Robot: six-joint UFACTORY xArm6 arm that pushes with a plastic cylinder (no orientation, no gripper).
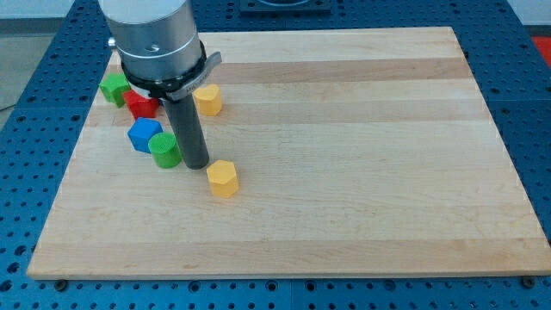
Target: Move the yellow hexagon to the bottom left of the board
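Note:
Two yellow blocks lie on the wooden board point(362, 172). One yellow block point(207, 99), which looks like a heart, sits near the view's top left, just right of the rod. A second yellow block point(223, 178), which looks like the hexagon, lies lower down. My tip point(196, 165) rests on the board just up and left of this lower yellow block, close to it, and just right of a green round block point(164, 149). The upper yellow block is well above the tip.
A blue block point(144, 133) touches the green round block on its upper left. A red block point(141, 105) and a green block point(113, 88) lie further up, near the board's left edge. The arm's grey body point(155, 39) hides part of the top left corner.

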